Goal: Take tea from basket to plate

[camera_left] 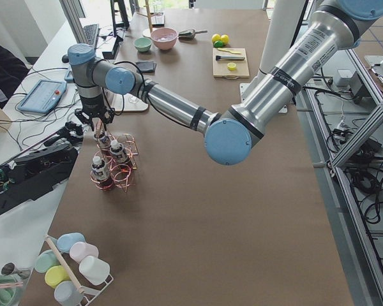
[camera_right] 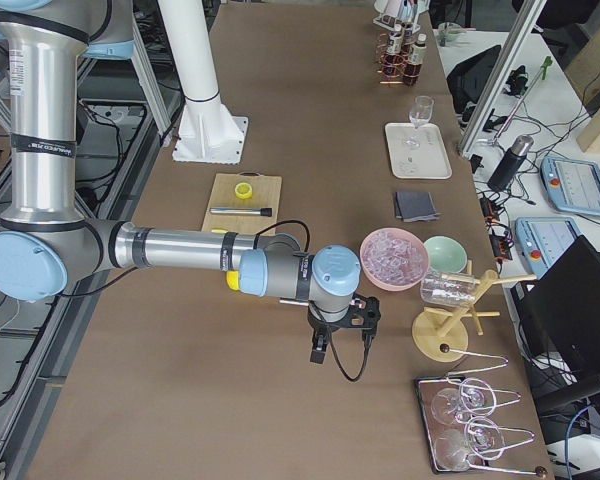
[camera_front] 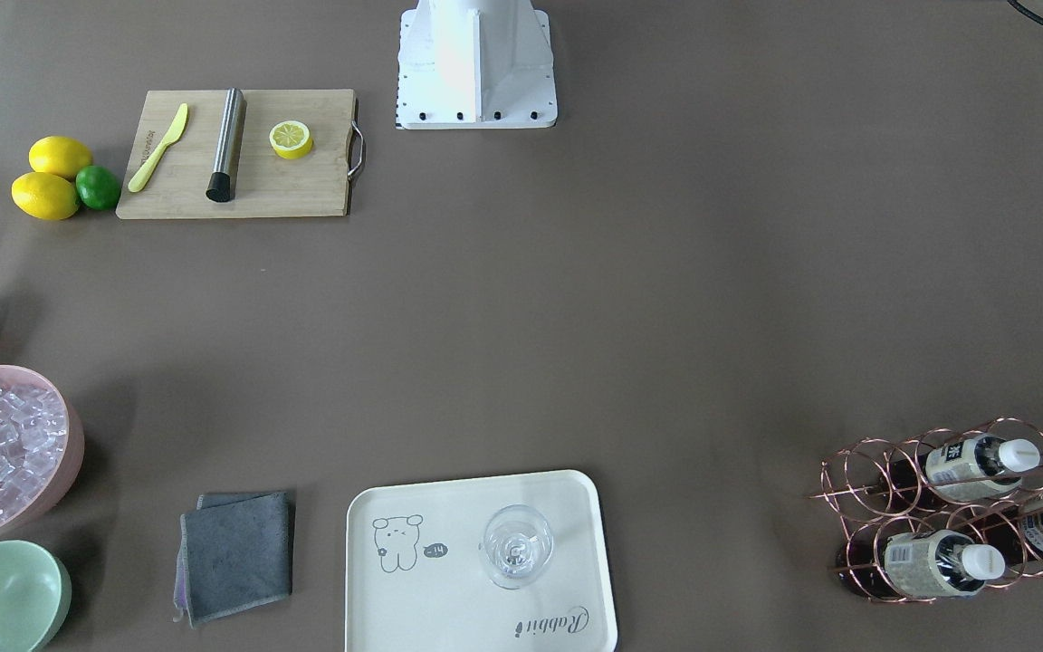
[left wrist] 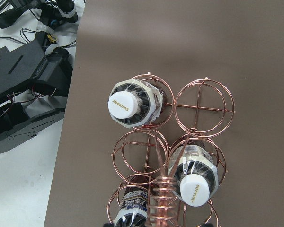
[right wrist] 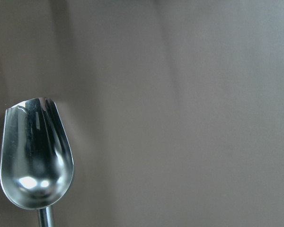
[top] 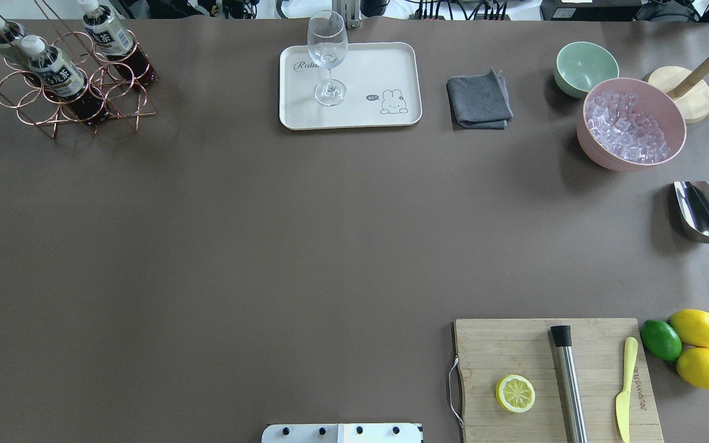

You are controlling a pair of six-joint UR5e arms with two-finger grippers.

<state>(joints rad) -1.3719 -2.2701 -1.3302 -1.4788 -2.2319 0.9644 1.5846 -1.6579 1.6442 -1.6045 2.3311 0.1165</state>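
Left gripper hangs over the basket; it is at least partly open, but whether it is moving I cannot tell. Roughly beneath it the tea stands upright in a ring cell. A finger could snag the coiled handle alongside and tip the rack

Under left claw: rose-gold wire basket; dark brown tea, white cap, pale beige label. Cream plate, black cartoon drawing, script lettering. Brown table. Silver scoop under right claw.
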